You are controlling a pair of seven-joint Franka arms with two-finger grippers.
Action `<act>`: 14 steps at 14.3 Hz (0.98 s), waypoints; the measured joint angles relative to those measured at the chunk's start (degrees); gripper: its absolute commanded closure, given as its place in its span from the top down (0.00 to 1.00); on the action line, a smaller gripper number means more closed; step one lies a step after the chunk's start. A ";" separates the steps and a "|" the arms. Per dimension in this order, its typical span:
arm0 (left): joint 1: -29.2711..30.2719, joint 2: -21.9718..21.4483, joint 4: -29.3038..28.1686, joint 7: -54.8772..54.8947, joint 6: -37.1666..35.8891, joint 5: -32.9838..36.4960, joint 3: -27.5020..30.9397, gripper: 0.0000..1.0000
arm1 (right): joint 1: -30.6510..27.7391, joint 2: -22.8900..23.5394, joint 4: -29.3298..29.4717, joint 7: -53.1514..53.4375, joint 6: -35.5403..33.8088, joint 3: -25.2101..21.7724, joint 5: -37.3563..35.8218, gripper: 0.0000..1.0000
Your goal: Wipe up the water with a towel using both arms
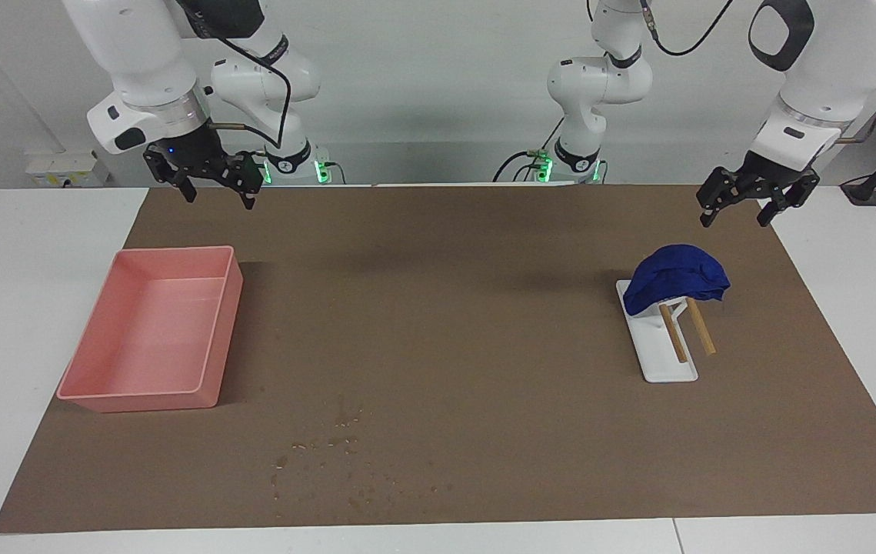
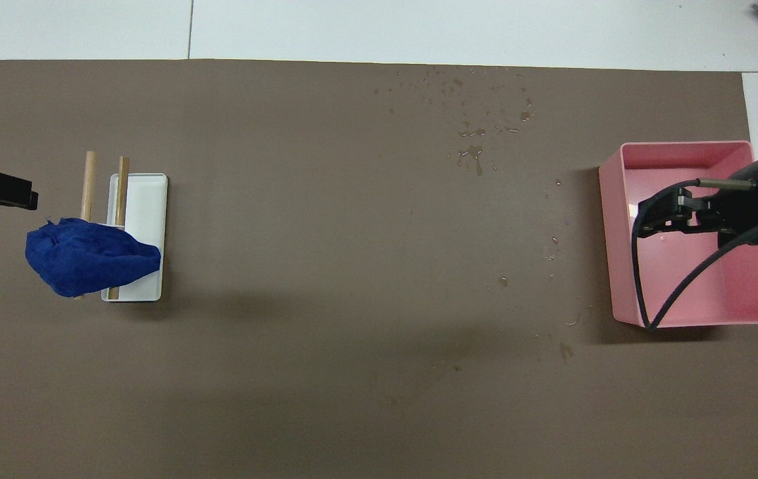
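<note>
The towel, a small deep blue cloth, hangs bunched over a white rack with two wooden rods, toward the left arm's end of the counter. You have not started wiping, as far as the views show: no claw touches the cloth, and the water lies untouched as a scatter of small droplets and dark specks, farther from the robots than the rack and toward the right arm's end. Everything is left for you: lift the cloth from the rack, carry it to the wet patch, and wipe with both arms. Your left claw hangs in the air above the counter's edge near the rack, fingers spread, holding nothing. Your right claw is raised above the pink bin, fingers spread and empty too. In the overhead view the left claw is cut off at the frame edge, so only its tip shows. The smallest droplets are hard to make out, so the true extent of the wet patch is uncertain.
</note>
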 measured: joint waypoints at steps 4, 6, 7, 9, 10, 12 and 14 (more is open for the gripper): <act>0.00 -0.02 0.00 0.00 0.00 0.00 0.00 1.00 | 0.00 0.00 0.00 0.00 0.00 0.00 0.00 1.00; 0.01 -0.03 0.00 0.00 0.00 0.00 0.07 1.00 | 0.00 0.00 0.00 0.00 0.00 0.00 0.00 1.00; 0.05 -0.04 -0.01 0.00 0.01 0.00 0.15 1.00 | 0.00 0.00 0.00 0.00 0.00 0.00 0.00 1.00; 0.16 -0.19 -0.37 0.00 0.08 0.00 0.51 1.00 | 0.00 0.00 0.00 0.00 0.00 0.00 0.00 1.00; 0.23 -0.42 -0.88 -0.05 0.31 0.00 0.71 1.00 | 0.00 0.00 0.00 0.00 0.00 0.00 0.00 1.00; 0.31 -1.43 -3.31 -2.35 1.83 0.00 1.06 1.00 | 0.00 0.00 0.00 0.00 0.00 0.00 0.00 1.00; 0.44 -3.00 -7.46 -8.73 5.08 0.00 1.18 1.00 | 0.00 0.00 0.00 0.00 0.00 0.00 0.00 1.00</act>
